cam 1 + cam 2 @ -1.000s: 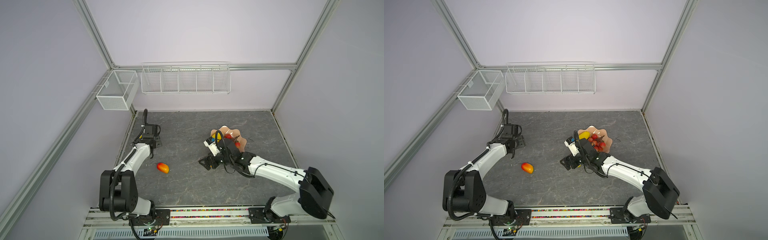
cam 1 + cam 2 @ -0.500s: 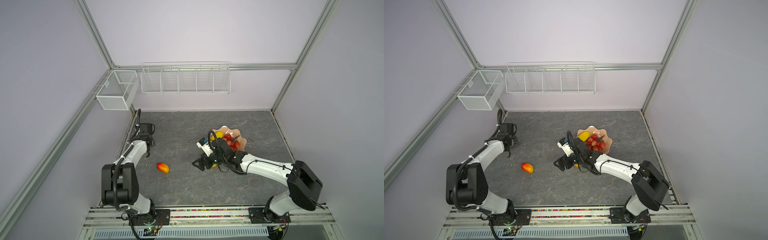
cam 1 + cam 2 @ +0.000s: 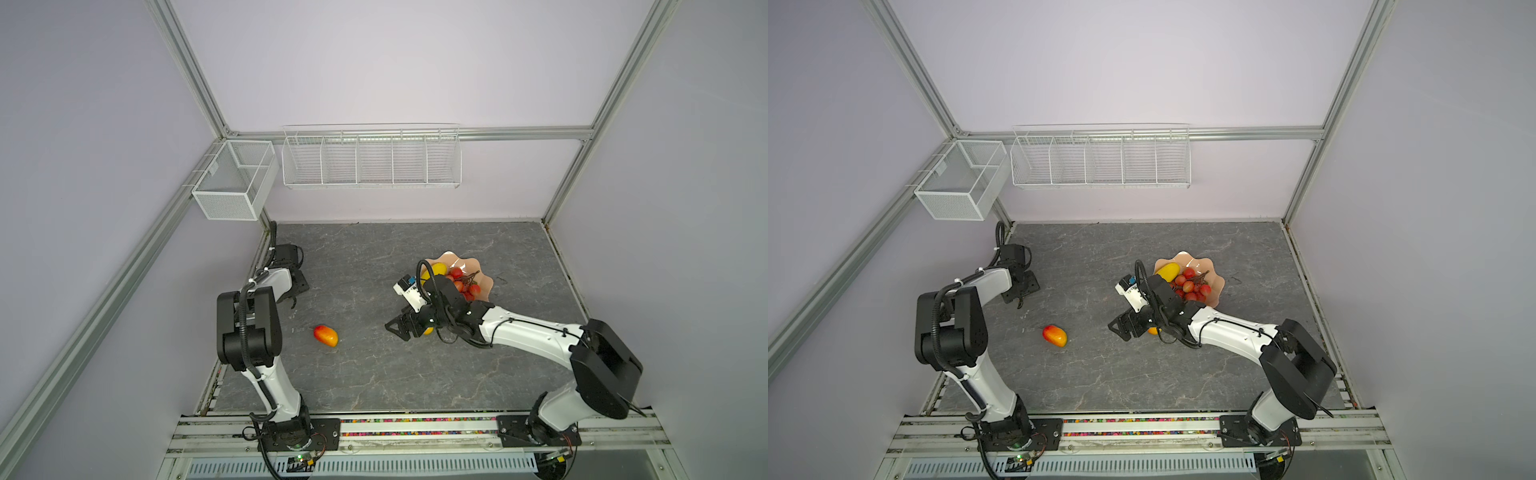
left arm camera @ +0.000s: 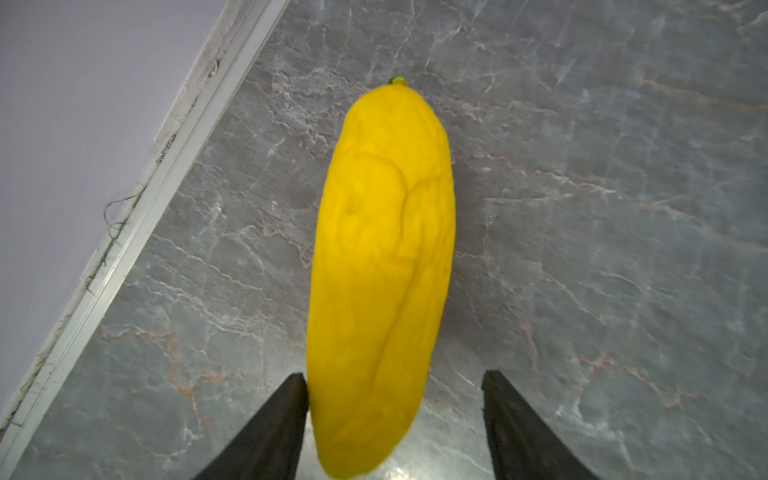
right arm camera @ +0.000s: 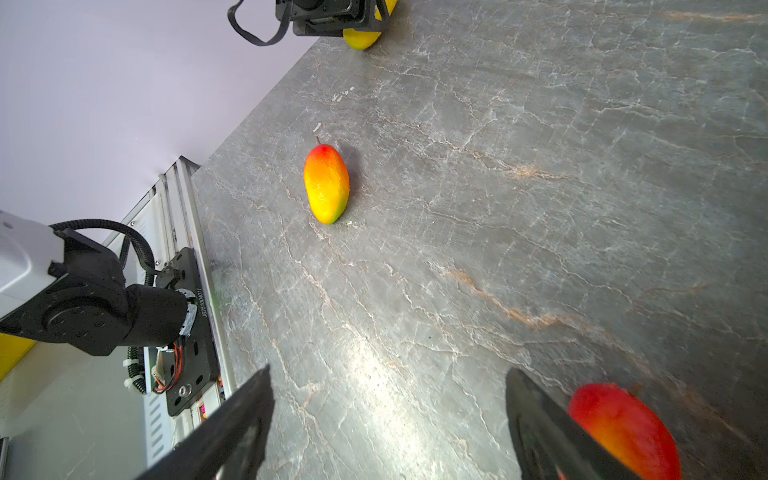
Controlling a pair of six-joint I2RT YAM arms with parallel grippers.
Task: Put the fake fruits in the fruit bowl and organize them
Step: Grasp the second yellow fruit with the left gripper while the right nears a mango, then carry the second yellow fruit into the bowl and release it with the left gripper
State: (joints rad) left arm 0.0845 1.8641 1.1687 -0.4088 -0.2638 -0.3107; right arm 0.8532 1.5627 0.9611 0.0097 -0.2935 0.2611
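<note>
The peach-pink fruit bowl [image 3: 482,270] [image 3: 1214,276] holds a yellow bumpy fruit [image 3: 435,269] and the red grape bunch [image 3: 462,285]. A second yellow fruit [image 4: 386,257] lies by the left wall between the fingers of my left gripper [image 4: 395,374] [image 3: 291,297]. One finger touches it; a gap shows at the other, so the jaws are open. One red-orange mango [image 3: 326,336] [image 5: 326,183] lies alone on the table. My right gripper [image 5: 390,370] [image 3: 397,329] hangs open and empty; another mango [image 5: 623,428] [image 3: 428,331] lies just outside one finger.
Two white wire baskets hang on the walls, a small one [image 3: 237,183] at the back left and a long one [image 3: 370,158] on the back wall. The left wall's metal rail [image 4: 137,232] runs close beside the yellow fruit.
My right gripper has moved left, away from the bowl. My left arm has folded up, bringing its gripper over the yellow fruit by the wall, and its jaws have narrowed a little.
</note>
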